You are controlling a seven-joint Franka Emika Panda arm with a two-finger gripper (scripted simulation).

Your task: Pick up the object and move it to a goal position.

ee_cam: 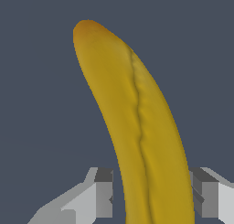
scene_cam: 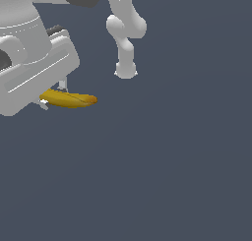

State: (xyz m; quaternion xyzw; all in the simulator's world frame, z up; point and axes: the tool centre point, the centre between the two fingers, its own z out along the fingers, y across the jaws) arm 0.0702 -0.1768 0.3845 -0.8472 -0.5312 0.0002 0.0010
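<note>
The yellow banana (scene_cam: 74,99) lies level under my gripper (scene_cam: 53,95) at the exterior view's left, its brownish end pointing to that view's right. Its stem end is hidden by the hand. In the wrist view the banana (ee_cam: 137,109) runs lengthwise between the two fingers, and my gripper (ee_cam: 151,205) has one finger on each side of it. The grey fingertips (ee_cam: 104,195) are drawn in close against the banana's sides, with only a thin dark sliver showing on one side. I cannot tell whether the banana rests on the floor or hangs just above it.
The arm's white links and base (scene_cam: 126,68) stand behind the banana in the exterior view. A plain dark grey floor (scene_cam: 162,176) fills the rest of both views. No goal marker shows.
</note>
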